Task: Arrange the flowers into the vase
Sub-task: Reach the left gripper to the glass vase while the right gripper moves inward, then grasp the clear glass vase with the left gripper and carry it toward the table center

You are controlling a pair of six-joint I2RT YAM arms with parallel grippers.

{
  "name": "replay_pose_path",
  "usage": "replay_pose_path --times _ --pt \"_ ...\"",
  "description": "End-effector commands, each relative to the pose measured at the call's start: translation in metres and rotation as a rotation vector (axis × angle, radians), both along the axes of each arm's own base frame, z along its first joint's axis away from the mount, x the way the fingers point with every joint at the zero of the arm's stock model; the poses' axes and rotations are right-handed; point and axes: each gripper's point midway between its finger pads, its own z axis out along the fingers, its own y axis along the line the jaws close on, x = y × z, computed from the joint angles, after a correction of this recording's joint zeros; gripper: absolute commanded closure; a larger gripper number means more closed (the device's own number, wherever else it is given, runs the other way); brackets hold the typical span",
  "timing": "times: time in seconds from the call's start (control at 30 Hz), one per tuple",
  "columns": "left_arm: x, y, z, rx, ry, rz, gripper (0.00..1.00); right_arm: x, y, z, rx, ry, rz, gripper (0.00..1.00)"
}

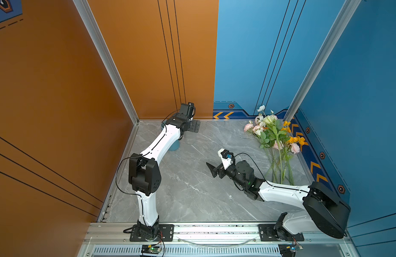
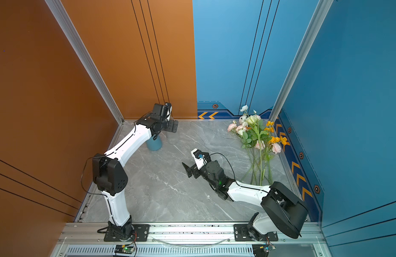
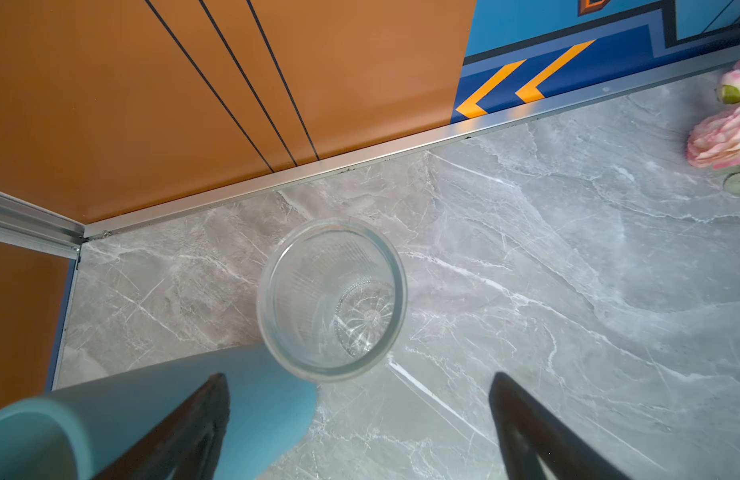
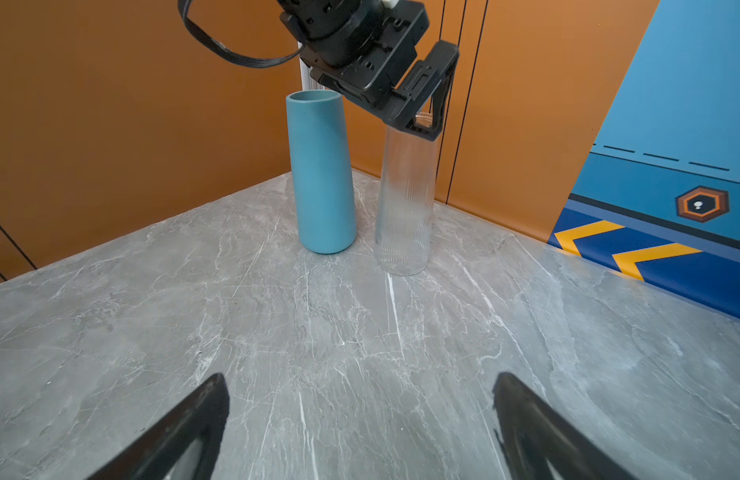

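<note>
The flowers (image 1: 274, 138) (image 2: 258, 138) lie in a bunch at the table's back right corner, with pink, white, cream and orange blooms and their stems toward the front. A tall blue vase (image 4: 322, 174) (image 3: 152, 407) and a clear ribbed glass vase (image 4: 405, 199) (image 3: 263, 299) stand side by side, both empty, near the back left. My left gripper (image 3: 357, 382) (image 1: 196, 126) hangs open just above the glass vase's mouth. Over the middle of the table my right gripper (image 4: 360, 382) (image 1: 211, 170) is open and empty, facing the vases.
The orange wall (image 1: 148, 66) and the metal edge strip (image 3: 276, 183) run close behind the vases. In both top views my left arm (image 1: 161, 140) hides most of the blue vase (image 1: 173, 145). My right arm (image 1: 281, 193) lies across the stem ends.
</note>
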Motion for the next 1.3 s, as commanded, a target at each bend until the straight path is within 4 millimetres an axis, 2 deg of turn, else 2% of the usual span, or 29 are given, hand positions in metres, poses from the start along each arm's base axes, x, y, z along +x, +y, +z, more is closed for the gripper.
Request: replay_pose_path --times 0.0,0.3,0.67,1.0,1.07,1.27 --pt "0.007 0.009 0.001 0.009 -0.004 0.056 0.02 -0.003 0.002 -0.004 0.021 0.016 0.028 0.0" --pt "0.029 0.008 -0.012 -0.044 0.012 0.072 0.02 -0.002 0.006 -0.013 0.005 0.032 0.045 0.0" --pt "0.042 0.004 -0.027 -0.085 0.034 0.072 0.01 0.0 0.007 -0.018 -0.006 0.036 0.045 0.0" --pt "0.044 0.0 -0.038 -0.122 0.061 0.071 0.13 0.0 0.008 -0.021 -0.013 0.04 0.051 0.0" --pt "0.044 0.0 -0.037 -0.128 0.061 0.073 0.18 0.0 0.009 -0.02 -0.012 0.04 0.052 0.0" --pt "0.041 -0.002 -0.033 -0.147 0.06 0.065 0.27 -0.001 0.01 -0.022 -0.016 0.044 0.059 0.0"
